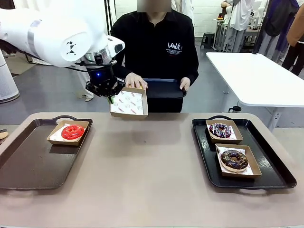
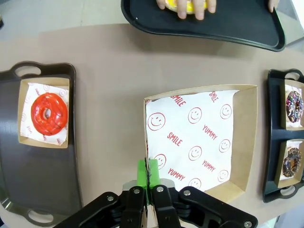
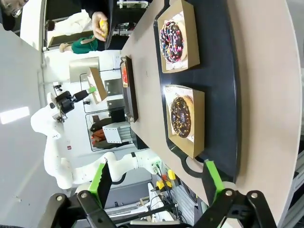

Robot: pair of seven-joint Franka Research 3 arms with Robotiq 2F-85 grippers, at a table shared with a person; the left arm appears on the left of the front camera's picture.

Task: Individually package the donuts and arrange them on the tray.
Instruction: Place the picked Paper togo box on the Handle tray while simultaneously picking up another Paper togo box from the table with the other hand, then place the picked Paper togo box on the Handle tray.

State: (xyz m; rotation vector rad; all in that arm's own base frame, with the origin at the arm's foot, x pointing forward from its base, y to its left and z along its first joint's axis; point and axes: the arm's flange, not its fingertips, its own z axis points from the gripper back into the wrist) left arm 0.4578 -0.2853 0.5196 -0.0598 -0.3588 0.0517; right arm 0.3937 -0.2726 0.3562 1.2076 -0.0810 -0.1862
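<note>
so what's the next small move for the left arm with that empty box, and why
Probably hold the empty box level and ease it toward the person's hand, so the yellow donut can go in. The left gripper is shut on the box's edge, the liner is bare, and that donut is the one not yet boxed; the red donut and both dark ones already sit in boxes on trays.

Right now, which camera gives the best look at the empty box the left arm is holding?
The left wrist view: the empty box lies open from above, its smiley-print paper bare and its rim pinched by the left gripper. The front view shows it tilted and small; the right wrist view, tiny and edge-on.
</note>
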